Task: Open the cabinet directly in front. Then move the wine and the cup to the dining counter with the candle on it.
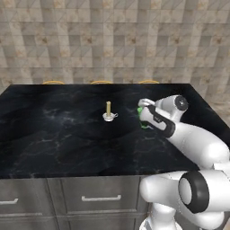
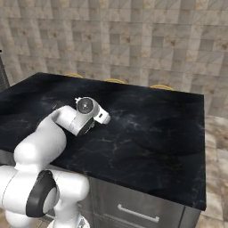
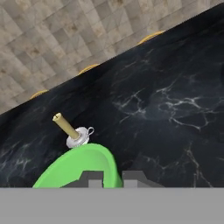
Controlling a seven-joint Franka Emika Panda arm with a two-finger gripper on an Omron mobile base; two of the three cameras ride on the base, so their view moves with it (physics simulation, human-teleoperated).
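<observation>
My gripper (image 1: pixel 143 116) is shut on the bright green cup (image 3: pixel 78 166), whose rim curves just in front of the two dark fingertips (image 3: pixel 90 177). Green edges of the cup (image 1: pixel 144 126) peek out around the hand, low over the dining counter (image 1: pixel 54 134); I cannot tell whether it touches the top. The pale yellow candle (image 1: pixel 108 109) stands upright in its white holder, a short way left of the cup. In the hand view the candle (image 3: pixel 65 126) sits just beyond the cup. The arm's wrist (image 2: pixel 87 111) hides both from the right. The wine and the cabinet are out of view.
Yellow stool tops (image 1: pixel 101 81) line the counter's far edge below a tiled wall. Grey drawers with silver handles (image 1: pixel 101 197) sit under the near edge. The black top stretches wide to the right (image 2: pixel 164 129) and ends in a corner above a tiled floor.
</observation>
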